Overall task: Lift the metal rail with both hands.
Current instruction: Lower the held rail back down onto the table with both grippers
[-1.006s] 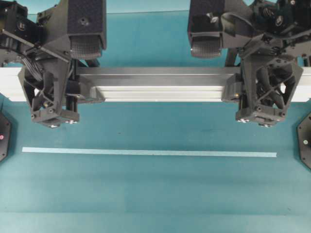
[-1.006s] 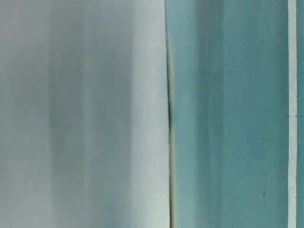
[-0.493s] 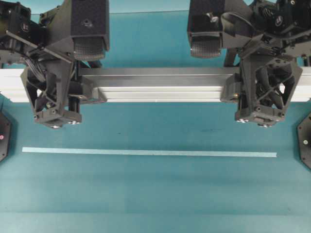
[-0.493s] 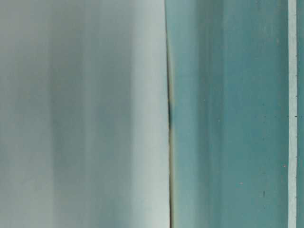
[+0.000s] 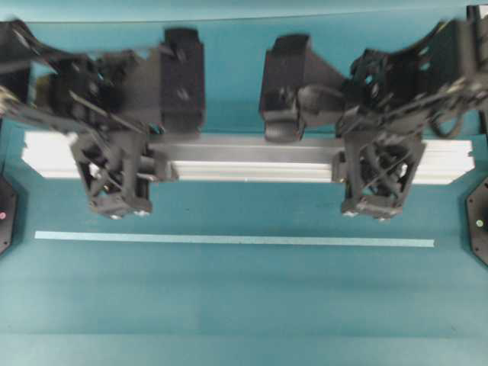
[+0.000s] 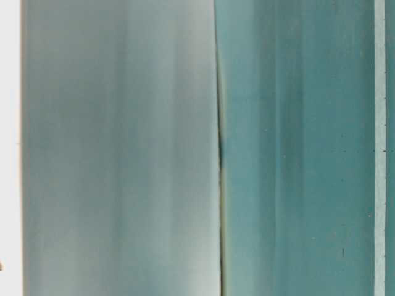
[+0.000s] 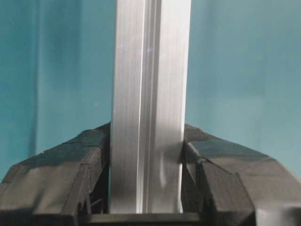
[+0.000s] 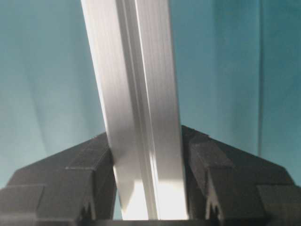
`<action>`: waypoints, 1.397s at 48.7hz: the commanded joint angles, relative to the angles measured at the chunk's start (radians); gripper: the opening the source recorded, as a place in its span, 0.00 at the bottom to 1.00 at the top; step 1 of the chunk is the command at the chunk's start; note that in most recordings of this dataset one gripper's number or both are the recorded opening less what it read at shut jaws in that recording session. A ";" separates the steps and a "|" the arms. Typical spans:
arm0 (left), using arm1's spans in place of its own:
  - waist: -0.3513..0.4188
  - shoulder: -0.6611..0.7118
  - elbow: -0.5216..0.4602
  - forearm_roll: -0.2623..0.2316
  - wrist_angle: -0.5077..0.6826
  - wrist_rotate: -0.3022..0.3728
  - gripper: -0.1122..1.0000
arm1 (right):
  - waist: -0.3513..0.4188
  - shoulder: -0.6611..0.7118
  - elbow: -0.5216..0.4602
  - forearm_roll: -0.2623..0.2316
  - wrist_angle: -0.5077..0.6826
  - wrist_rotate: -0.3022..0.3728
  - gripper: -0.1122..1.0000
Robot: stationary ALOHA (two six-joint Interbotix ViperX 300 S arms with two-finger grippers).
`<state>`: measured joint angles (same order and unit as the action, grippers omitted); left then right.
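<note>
1. Crosswise, the metal rail [image 5: 244, 156] runs parallel to the counter's [image 5: 244, 305] far edge, toward its far half.
2. My left pincer [image 5: 122, 171] is closed onto the metal rail near its left end, fingers [image 7: 56, 179] pressed against both sides.
3. My right pincer [image 5: 377, 174] clamps it near the right end the same way.
4. Nearer the front edge, a thin pale-green strip [image 5: 234, 240] lies parallel, well apart.
</note>
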<state>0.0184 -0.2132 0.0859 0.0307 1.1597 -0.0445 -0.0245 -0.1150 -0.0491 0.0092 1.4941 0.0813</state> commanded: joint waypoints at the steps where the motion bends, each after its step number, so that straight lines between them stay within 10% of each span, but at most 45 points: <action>1: -0.002 -0.014 0.028 -0.002 -0.051 -0.002 0.42 | 0.003 -0.021 0.049 -0.003 -0.087 -0.002 0.45; 38: 0.002 0.060 0.373 -0.002 -0.391 -0.009 0.42 | 0.018 -0.014 0.477 -0.003 -0.474 0.005 0.45; 68: 0.005 0.179 0.459 0.000 -0.578 -0.021 0.42 | 0.051 0.060 0.604 -0.003 -0.704 0.006 0.45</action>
<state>0.0169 -0.0307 0.5476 0.0276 0.5952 -0.0598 0.0138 -0.0644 0.5522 0.0046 0.8099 0.0813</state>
